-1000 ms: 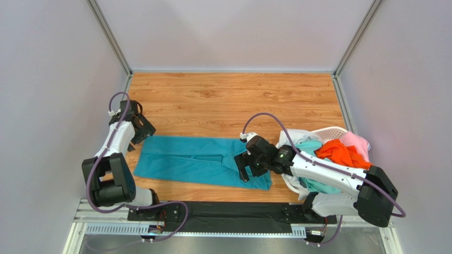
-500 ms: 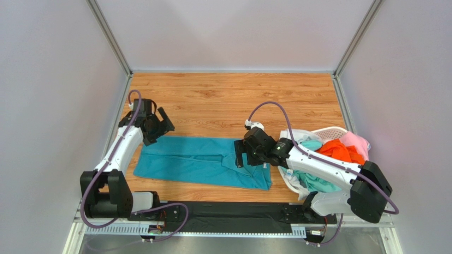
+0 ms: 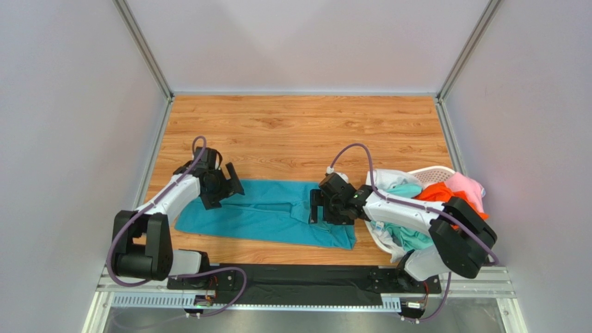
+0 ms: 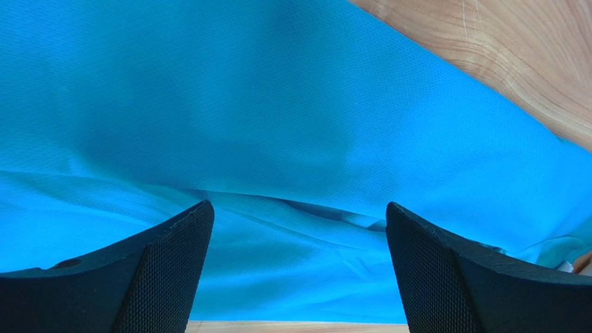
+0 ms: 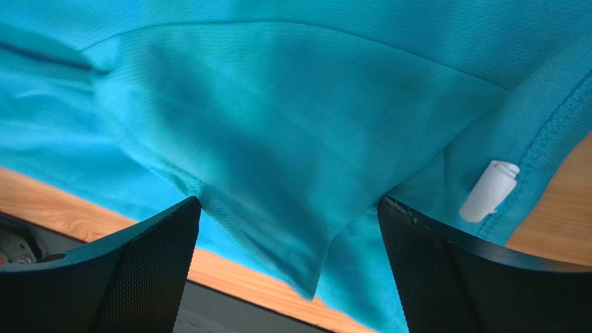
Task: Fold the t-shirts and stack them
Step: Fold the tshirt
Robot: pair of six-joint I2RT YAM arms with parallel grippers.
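The teal-blue t-shirt (image 3: pixel 267 211) lies spread on the wooden table (image 3: pixel 292 132), folded lengthways. My left gripper (image 3: pixel 233 189) is open just above its far left part; the left wrist view shows both fingers (image 4: pixel 149 277) apart over the cloth (image 4: pixel 278 111). My right gripper (image 3: pixel 314 207) is open above the shirt's right end; the right wrist view shows the cloth (image 5: pixel 292 125) with a sleeve fold between the spread fingers and a white label (image 5: pixel 488 189) beyond the right finger. Mint green (image 3: pixel 405 189), orange (image 3: pixel 439 198), pink (image 3: pixel 464 186) and white (image 3: pixel 385 179) shirts lie in the basket.
The white perforated laundry basket (image 3: pixel 434 171) stands at the right, beside the right arm. Grey walls enclose the table on three sides. The black base rail (image 3: pixel 299 277) runs along the near edge.
My left gripper has swung from the table's left edge to the right, onto the shirt's far left part. My right gripper has moved slightly toward the far side over the shirt's right end.
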